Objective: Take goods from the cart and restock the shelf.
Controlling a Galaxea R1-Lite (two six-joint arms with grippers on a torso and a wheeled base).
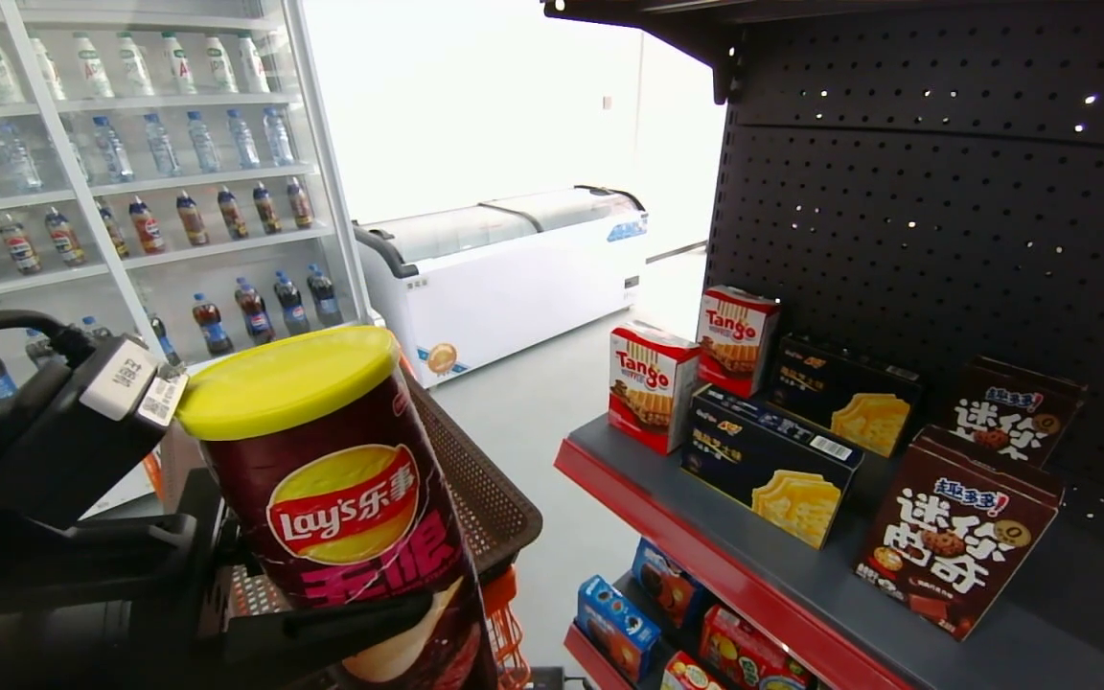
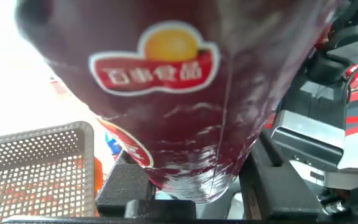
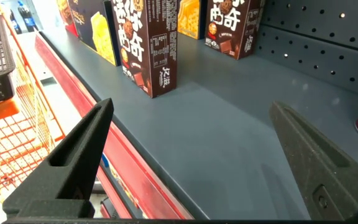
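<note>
Shelf stood on the robot's right, with a black pegboard back, a grey deck and a red front edge. A glass-door cooler of labelled bottles and a white chest freezer stood behind. The cart, a brown mesh basket on an orange frame, was on the left, close to the shelf.

A chip can was held upright above the cart. It was maroon with a yellow lid, and its label bore a red banner across a yellow disc, white lettering and pink characters below. The left gripper had its fingers clamped on the can's lower part.

On the deck stood brown boxes with white characters and cookie pictures, dark blue boxes picturing yellow crackers, and red-and-white wafer boxes with red lettering.

The right gripper hovered over bare deck near a brown box, fingers wide apart and holding nothing.
</note>
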